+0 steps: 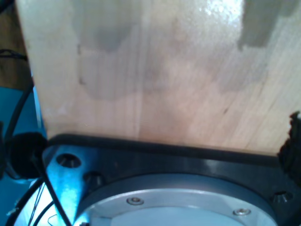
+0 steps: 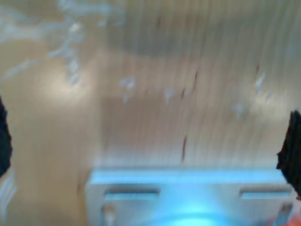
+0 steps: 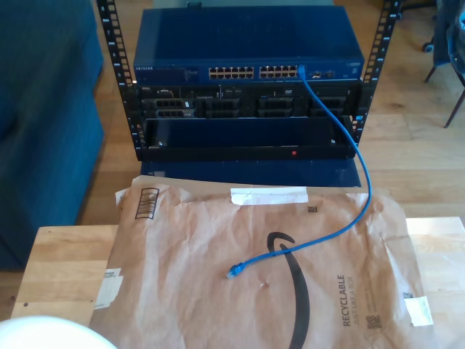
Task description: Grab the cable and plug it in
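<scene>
Bright-blue cable (image 3: 347, 142) plugged at one end into the top row of ports on the blue network switch (image 3: 247, 47), toward the exterior view's right. From there running down past the black server unit (image 3: 247, 109) and the open rack bay, curving out toward the exterior view's right, then sweeping back across the brown paper mailer (image 3: 218, 276). Free end lying loose near the mailer's middle, its small clear plug (image 3: 232, 273) flat on the paper, just beside the printed black arrow. Mailer spread over a pale wooden table (image 3: 65, 269). Pale wood grain close under the lens in both wrist views, with a dark mounting plate (image 1: 155, 157) and a metal flange at the near edge of the first. Dark shapes at the frame edges of the second wrist view possibly fingertips, too blurred to be sure. My first gripper and my second gripper both wide open, but cable's position relative to either jaw unclear.
</scene>
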Motion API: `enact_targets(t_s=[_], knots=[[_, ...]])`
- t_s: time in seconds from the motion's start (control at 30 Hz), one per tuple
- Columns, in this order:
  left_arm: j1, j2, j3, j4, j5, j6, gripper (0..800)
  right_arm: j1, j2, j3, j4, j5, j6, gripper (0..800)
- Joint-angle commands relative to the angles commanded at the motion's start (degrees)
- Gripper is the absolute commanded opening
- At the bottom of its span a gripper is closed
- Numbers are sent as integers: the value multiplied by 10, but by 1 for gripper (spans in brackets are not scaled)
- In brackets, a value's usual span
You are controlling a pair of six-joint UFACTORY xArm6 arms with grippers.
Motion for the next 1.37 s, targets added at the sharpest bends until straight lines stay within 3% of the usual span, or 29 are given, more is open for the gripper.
enact_targets(t_s=[1.37], knots=[[0, 0, 0, 0, 0, 0, 800, -4, -8, 10, -2, -22, -1, 797]])
